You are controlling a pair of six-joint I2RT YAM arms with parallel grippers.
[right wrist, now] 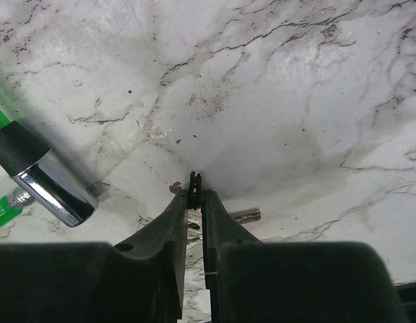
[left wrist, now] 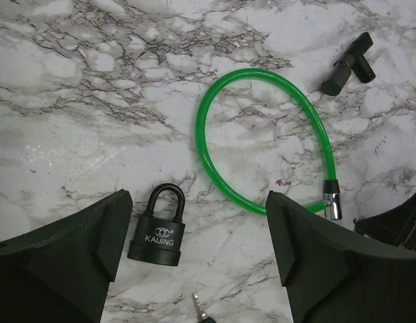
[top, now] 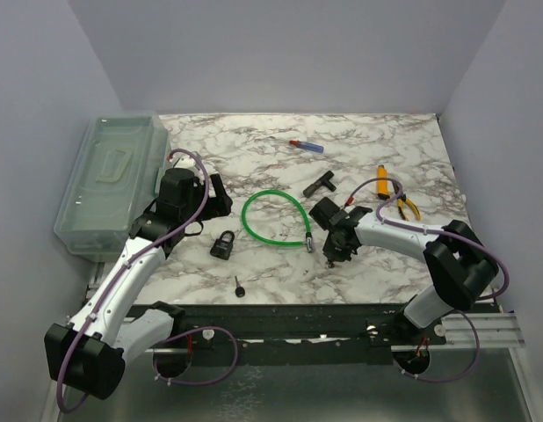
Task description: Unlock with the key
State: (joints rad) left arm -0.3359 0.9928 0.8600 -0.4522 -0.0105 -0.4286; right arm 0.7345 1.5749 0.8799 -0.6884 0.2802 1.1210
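A black KAIJING padlock (top: 223, 244) lies flat on the marble table, shackle closed; in the left wrist view the padlock (left wrist: 157, 229) sits near the left finger. My left gripper (top: 212, 200) (left wrist: 198, 259) hovers above it, open and empty. A loose black-headed key (top: 240, 287) lies near the table's front edge; its tip (left wrist: 200, 308) shows in the left wrist view. My right gripper (top: 335, 250) (right wrist: 196, 195) is shut on a thin black key head (right wrist: 195, 183), low over the table; a silver key blade (right wrist: 245, 215) sticks out behind the fingers.
A green cable lock (top: 276, 215) (left wrist: 262, 134) lies mid-table, its chrome end (right wrist: 50, 185) beside my right gripper. A black T-shaped part (top: 322, 184), a blue-red screwdriver (top: 307, 145) and yellow pliers (top: 390, 189) lie farther back. A clear plastic box (top: 113, 180) stands at the left.
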